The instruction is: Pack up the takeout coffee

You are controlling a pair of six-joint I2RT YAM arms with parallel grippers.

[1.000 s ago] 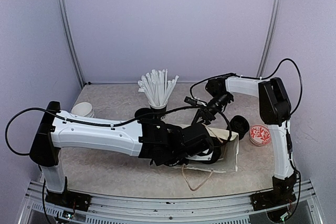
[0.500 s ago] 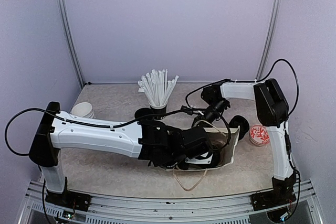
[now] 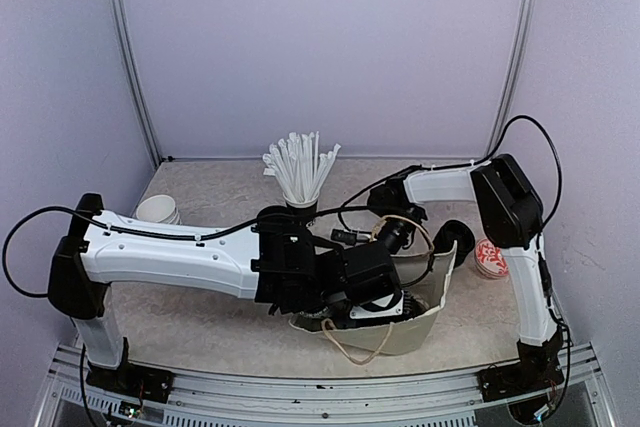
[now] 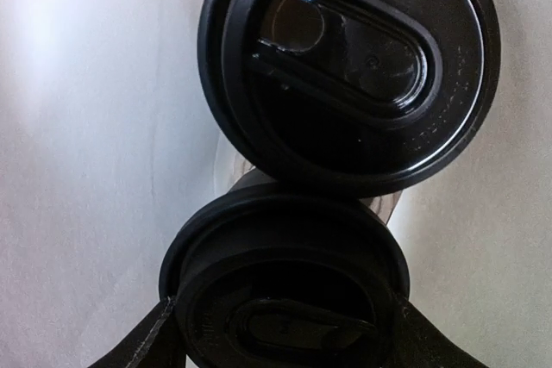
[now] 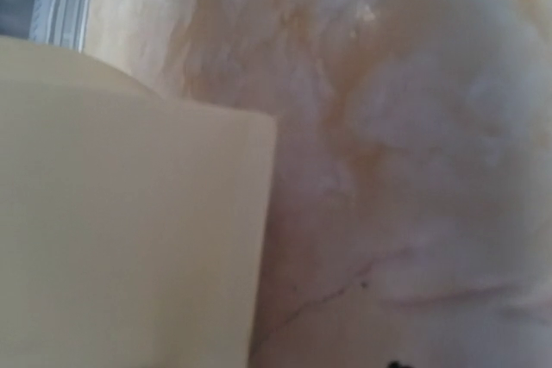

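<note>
The left arm [image 3: 170, 259] stretches low rightward; the right arm [image 3: 528, 287] folds inward, wrists nearly meeting.

Bag [image 3: 410, 332] mouth jammed: left arm [image 3: 160, 257] fills it, right gripper [image 3: 393, 234] at far rim. Inside, upper cup [image 4: 349, 66] touches lower cup [image 4: 285, 290]; bare wall either side. Straw cup [image 3: 300, 210] just behind bag.

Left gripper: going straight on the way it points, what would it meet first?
Beyond the lidded cup between its fingers, the left gripper would likely meet the second lidded cup first, then the white bag wall; depth is unclear.
</note>
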